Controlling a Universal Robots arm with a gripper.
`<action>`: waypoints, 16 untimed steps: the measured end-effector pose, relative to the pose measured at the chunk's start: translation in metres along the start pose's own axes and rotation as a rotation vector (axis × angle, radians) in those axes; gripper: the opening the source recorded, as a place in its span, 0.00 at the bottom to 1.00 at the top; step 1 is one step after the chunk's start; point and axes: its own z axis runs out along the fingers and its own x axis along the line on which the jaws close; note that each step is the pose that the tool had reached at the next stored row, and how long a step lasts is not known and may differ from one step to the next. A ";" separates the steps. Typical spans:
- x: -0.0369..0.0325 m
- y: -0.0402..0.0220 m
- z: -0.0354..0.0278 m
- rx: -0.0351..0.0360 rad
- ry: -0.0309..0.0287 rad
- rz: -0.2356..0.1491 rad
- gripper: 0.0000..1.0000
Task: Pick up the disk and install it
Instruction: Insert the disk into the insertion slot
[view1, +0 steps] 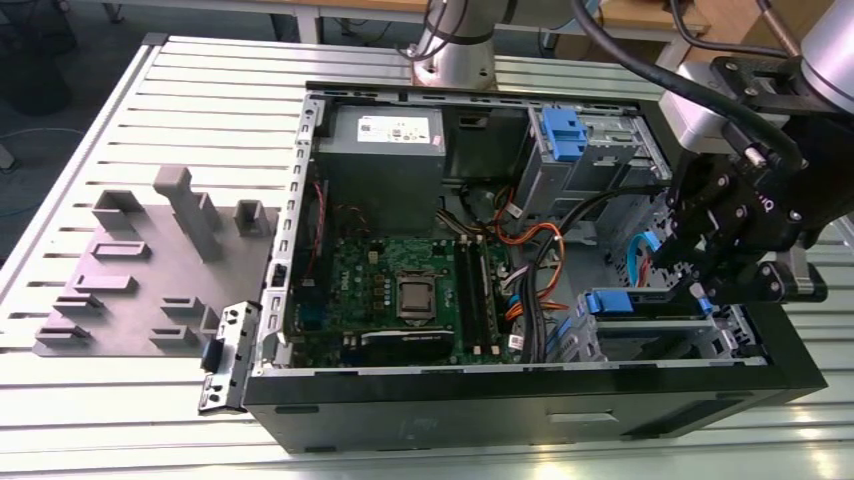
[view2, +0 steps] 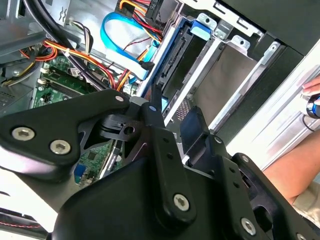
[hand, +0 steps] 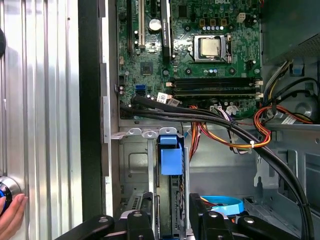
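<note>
One case (view1: 534, 400), lying open on the slatted table (view1: 200, 80), and one gripper (view1: 707, 290) hanging over the drive cage in its corner. The disk (hand: 171, 159) is already standing on edge in that cage, blue tab up. The fingers (hand: 141, 222) are spread, one on each side of it. In the first wrist view there's a sliver of gap on both sides, so it looks straddled, not clamped.

Counting what's inside the case:
- two blue carriers in the exterior view: the disk's own, plus a second carrier (view1: 561, 132) in the cage at the far end
- one power supply (view1: 387, 140)
- one motherboard (view1: 400, 290)

Outside the case, on the exterior view's left, there's one grey plate (view1: 120, 290) with several upright blocks on it.

As for what each view adds, the exterior view alone has the plate and the whole case. The first wrist view looks straight down at the disk's top edge. It also catches a black cable bundle (hand: 200, 117) crossing just past the cage, and a person's hand (hand: 10, 215) on the table beside the case. The second wrist view shows the disk's flat side and blue rail in the slot, with a blue ribbon cable (view2: 115, 35) looped just beyond it.
</note>
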 end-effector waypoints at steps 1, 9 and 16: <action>0.0000 0.0000 0.0003 0.0000 0.0000 0.000 0.42; 0.0000 -0.0001 0.0045 0.0002 0.0057 0.000 0.42; -0.0006 0.0000 0.0076 0.0004 0.0100 0.000 0.42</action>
